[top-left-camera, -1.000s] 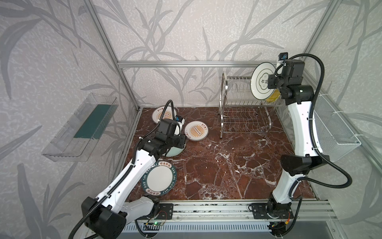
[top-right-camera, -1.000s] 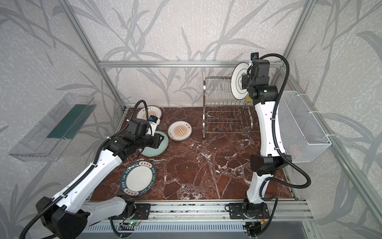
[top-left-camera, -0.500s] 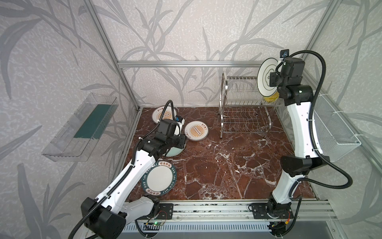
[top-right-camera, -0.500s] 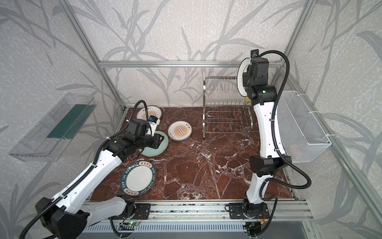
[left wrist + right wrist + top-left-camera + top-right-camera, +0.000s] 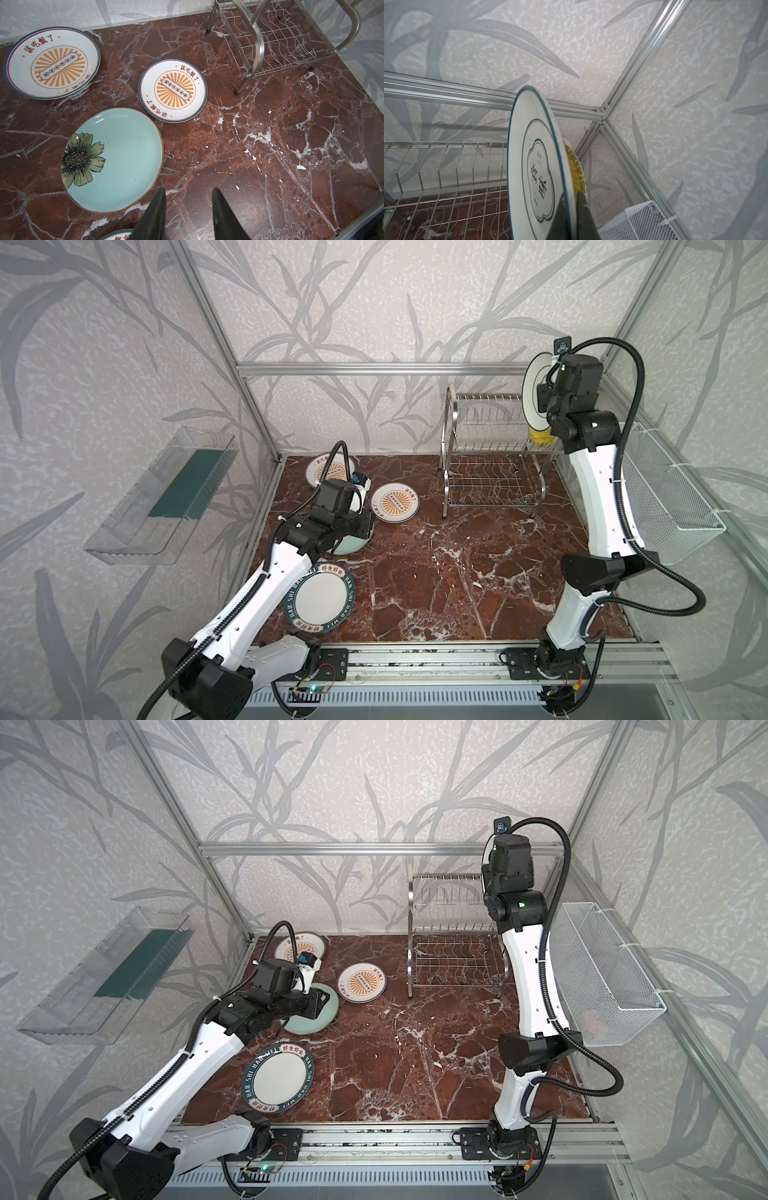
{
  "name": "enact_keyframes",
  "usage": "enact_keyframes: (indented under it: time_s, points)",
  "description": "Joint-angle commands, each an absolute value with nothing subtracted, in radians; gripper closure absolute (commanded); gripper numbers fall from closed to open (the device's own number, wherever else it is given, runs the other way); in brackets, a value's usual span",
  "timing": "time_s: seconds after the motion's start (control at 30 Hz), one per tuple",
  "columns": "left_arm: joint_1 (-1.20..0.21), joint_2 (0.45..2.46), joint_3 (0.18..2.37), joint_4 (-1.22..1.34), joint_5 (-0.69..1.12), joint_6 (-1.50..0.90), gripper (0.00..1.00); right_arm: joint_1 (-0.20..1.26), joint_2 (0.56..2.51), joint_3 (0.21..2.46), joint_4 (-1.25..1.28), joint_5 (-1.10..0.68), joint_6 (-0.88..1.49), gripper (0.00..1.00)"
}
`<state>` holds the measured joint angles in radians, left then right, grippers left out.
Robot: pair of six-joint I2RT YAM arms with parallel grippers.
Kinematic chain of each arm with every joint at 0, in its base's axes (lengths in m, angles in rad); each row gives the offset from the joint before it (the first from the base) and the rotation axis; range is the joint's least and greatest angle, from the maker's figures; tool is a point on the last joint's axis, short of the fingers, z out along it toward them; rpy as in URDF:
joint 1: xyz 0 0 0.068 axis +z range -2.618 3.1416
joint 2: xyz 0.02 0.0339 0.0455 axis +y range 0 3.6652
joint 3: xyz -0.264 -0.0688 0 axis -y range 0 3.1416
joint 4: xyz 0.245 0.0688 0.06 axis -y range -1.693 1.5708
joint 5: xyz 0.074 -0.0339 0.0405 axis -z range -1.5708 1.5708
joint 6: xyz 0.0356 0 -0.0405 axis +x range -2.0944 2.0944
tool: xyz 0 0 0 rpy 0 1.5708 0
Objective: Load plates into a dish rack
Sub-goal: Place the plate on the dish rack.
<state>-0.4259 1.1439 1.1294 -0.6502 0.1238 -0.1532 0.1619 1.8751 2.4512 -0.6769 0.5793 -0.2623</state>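
Observation:
My right gripper is shut on the rim of a white plate with a dark cloud outline. It holds the plate upright over the right end of the dish rack's upper tier, close beside a yellow woven-look plate that stands in the rack. My left gripper is open and empty, well above the marble next to the pale green plate. Two sunburst plates and a teal-lettered plate lie flat on the floor.
A white mesh basket hangs on the right wall, close to my right arm. On the left wall hangs a clear plastic tray. An aluminium rail runs behind the rack.
The right arm has turned the held plate from face-on to nearly edge-on and raised it a little by the rack's right end. The left arm has not moved.

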Motion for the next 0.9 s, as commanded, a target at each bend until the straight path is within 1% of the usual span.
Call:
enact_keyframes:
  time_s: [0.0, 0.33, 0.87]
  points:
    - [-0.421, 1.120, 1.121, -0.650, 0.123, -0.148, 0.64, 0.165, 1.865, 2.433, -0.589, 0.613, -0.277, 1.00]
    - [-0.422, 1.123, 1.121, -0.650, 0.125, -0.150, 0.64, 0.164, 1.840, 2.339, -0.529, 0.642, -0.303, 1.00]
    - [-0.421, 1.123, 1.123, -0.650, 0.128, -0.152, 0.64, 0.164, 1.835, 2.301, -0.510, 0.679, -0.304, 1.00]
